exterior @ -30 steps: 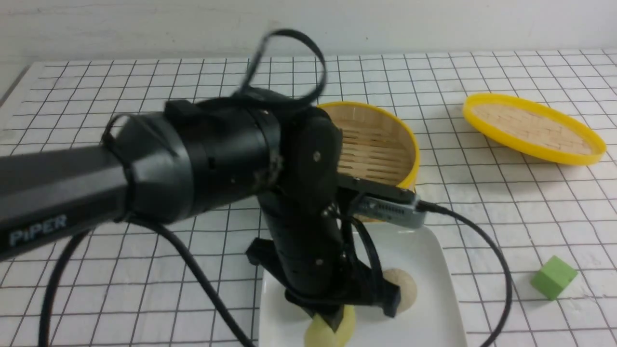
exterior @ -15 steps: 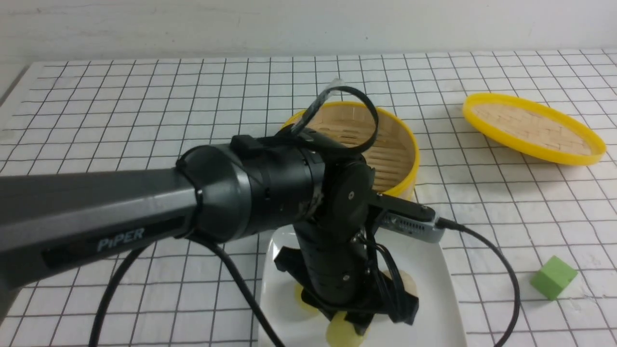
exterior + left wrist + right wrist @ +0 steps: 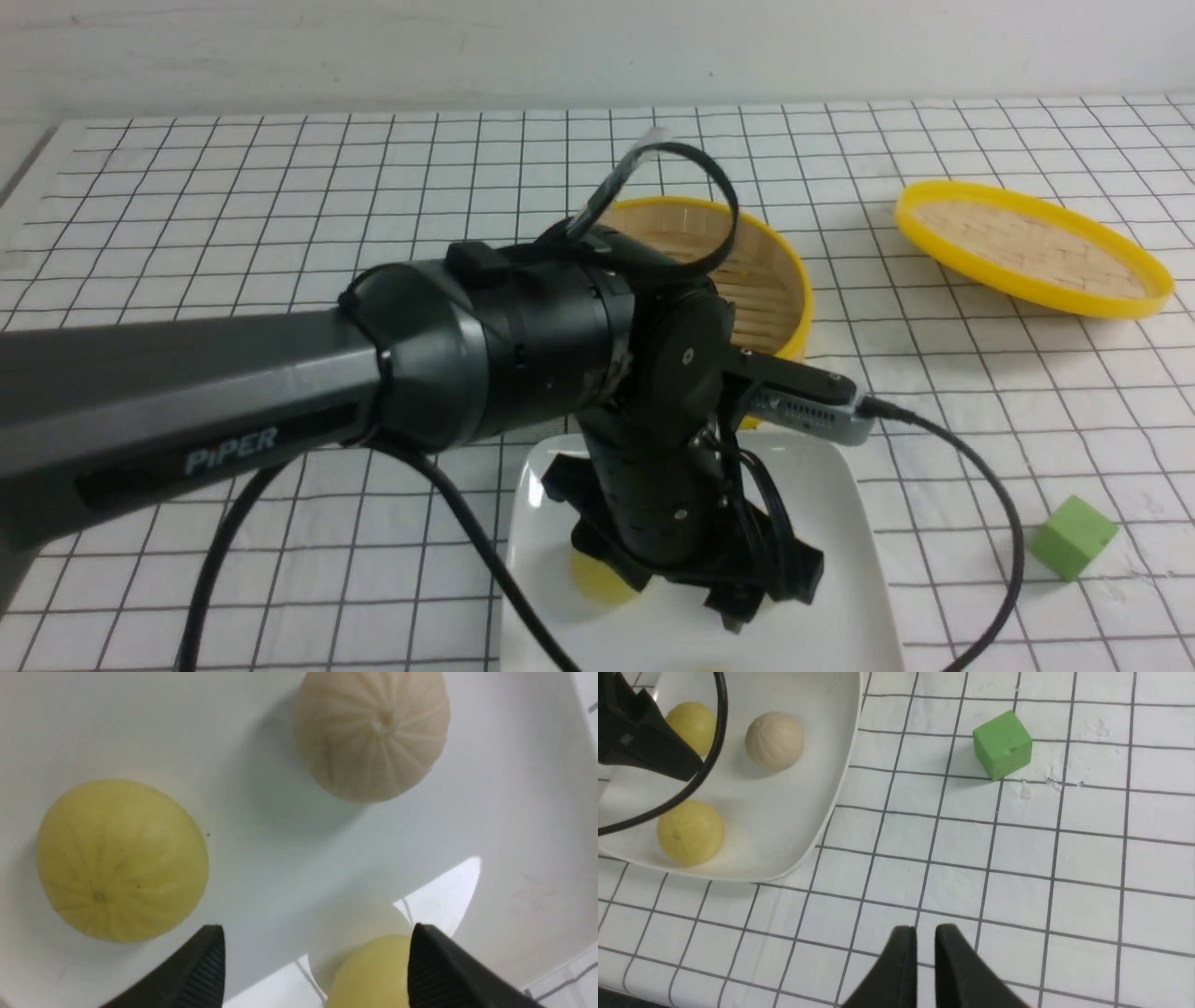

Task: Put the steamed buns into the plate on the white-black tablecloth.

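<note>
All three steamed buns lie in the white plate (image 3: 840, 485) on the white-black tablecloth (image 3: 280, 187). In the left wrist view I see a pale yellow bun (image 3: 121, 858), the beige bun (image 3: 373, 732), and a second yellow bun (image 3: 369, 975) between the jaws, next to one finger. My left gripper (image 3: 317, 952) hangs open just above the plate (image 3: 140, 718). The right wrist view shows the beige bun (image 3: 774, 739) and both yellow buns (image 3: 690, 832) in the plate (image 3: 822, 788). My right gripper (image 3: 925, 938) is shut and empty over the cloth.
The open bamboo steamer basket (image 3: 756, 271) stands just behind the plate, and its lid (image 3: 1032, 247) lies at the back right. A green cube (image 3: 1072, 538) sits on the cloth to the right of the plate. The left arm's cable loops past the plate's right side in the front view.
My left gripper carried a yellow bun to the right over the plate, then opened. The bun now lies on the plate between the jaws.
</note>
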You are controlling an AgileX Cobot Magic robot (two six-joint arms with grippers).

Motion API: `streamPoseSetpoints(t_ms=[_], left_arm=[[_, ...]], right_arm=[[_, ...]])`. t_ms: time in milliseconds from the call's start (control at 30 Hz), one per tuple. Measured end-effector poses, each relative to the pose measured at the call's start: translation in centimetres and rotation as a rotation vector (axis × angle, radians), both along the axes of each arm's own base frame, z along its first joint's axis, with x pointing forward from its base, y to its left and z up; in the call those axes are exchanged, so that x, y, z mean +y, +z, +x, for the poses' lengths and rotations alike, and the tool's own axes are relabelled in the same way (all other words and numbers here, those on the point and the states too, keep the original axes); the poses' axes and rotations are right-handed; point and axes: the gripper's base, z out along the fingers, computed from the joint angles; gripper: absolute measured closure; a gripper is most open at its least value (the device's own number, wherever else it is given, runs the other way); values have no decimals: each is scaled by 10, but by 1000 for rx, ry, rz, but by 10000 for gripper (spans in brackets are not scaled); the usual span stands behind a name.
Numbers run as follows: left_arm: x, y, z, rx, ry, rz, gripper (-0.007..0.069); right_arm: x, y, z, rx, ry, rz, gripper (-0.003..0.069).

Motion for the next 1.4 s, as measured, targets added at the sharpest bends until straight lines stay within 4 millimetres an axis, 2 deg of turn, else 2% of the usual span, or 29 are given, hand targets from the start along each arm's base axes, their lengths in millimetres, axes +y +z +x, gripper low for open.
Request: streamPoseSetpoints(t_ms=[200,367,400,600,800,1000,1400], left_arm=[[-4,10,4,-28,-3,-20,116],[-3,10,4,-25,-4,-15,160],[-3,10,4,-25,-4,-14,185],[-3,10,4,-24,-3,-14,292],[-3,10,3,-18,-4,-7,400],[-3,10,3,-19,-4,-7,426],[-3,10,3,-19,-4,-7,419]], right_arm=[[-2,0,1,-17,-10,-26,585],[3,3,11,-135,-3,21,666],[8,2,19,-221,7,56,674],[23,-12,39,-443,58,117,675],[32,-19,38,-482,173,108,675],[41,-21,32,-470,302,109,673],[42,-19,32,-497,310,118,667]])
